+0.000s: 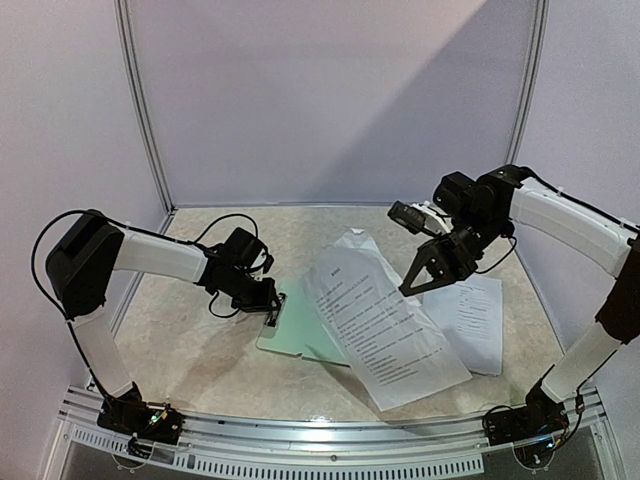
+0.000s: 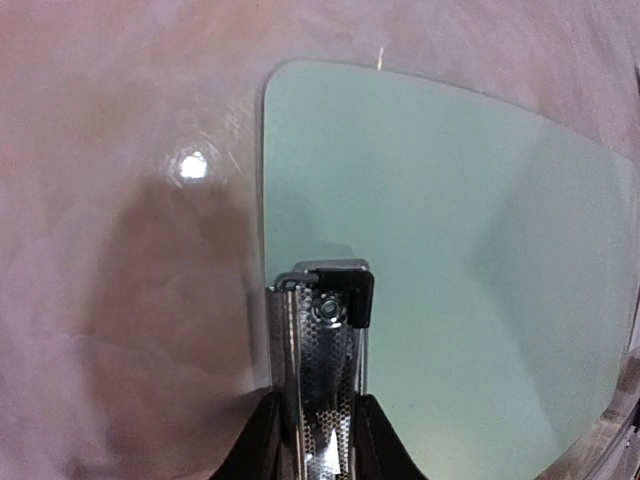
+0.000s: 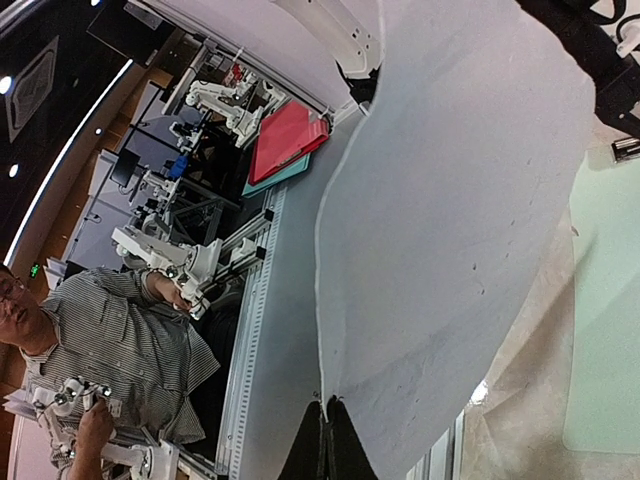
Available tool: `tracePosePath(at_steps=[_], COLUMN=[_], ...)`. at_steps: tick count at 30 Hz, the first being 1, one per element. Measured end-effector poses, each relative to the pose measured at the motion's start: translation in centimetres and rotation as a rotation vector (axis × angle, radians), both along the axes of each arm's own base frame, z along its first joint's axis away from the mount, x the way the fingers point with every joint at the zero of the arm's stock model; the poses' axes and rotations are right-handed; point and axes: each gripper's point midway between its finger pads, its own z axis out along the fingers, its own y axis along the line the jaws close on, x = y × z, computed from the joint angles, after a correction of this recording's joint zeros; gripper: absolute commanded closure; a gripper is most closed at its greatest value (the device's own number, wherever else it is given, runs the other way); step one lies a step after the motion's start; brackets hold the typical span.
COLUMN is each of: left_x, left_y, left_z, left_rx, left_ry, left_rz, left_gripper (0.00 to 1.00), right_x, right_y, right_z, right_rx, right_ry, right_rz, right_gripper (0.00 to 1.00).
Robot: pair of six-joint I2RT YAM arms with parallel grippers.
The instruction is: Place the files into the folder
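Observation:
The mint-green folder (image 1: pixel 300 335) lies flat at the table's centre left, its right part under a sheet. My left gripper (image 1: pixel 270 305) is shut on the folder's metal clip (image 2: pixel 320 330); the left wrist view shows a finger on each side of the clip and the bare green board (image 2: pixel 450 250). My right gripper (image 1: pixel 408 288) is shut on the edge of one white printed file (image 1: pixel 385 320) and holds that edge raised, so the sheet slopes down over the folder. In the right wrist view the sheet (image 3: pixel 460 200) fills the middle above my closed gripper (image 3: pixel 326 405). A second file (image 1: pixel 470 320) lies flat at the right.
An aluminium rail (image 1: pixel 330 425) runs along the near edge, and white walls close the back and sides. In the right wrist view, a person in a striped shirt (image 3: pixel 110 350) and other robot stations stand outside the cell.

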Motion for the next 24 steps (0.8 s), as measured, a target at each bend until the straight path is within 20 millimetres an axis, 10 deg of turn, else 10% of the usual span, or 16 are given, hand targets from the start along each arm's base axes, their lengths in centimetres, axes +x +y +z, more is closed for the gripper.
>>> tracePosePath(at_steps=[5,13,24], left_x=[0.0,0.0,-0.3], left_y=[0.0,-0.1,-0.1], left_z=[0.0,0.0,0.0], left_rx=[-0.001,-0.005,-0.027], left_ry=[-0.001,-0.002,-0.021], left_rz=[-0.001,-0.003,-0.006], left_gripper=[1.00,1.00,1.00], right_x=[0.4,5.6,13.3], right_y=[1.8,2.2,2.0], right_z=[-2.4,-16.8,-22.5], right_rx=[-0.089,-0.493,-0.739], right_ry=[0.008,0.052,-0.216], right_rz=[0.045,0.073,0.039], right_gripper=[1.00,1.00,0.98])
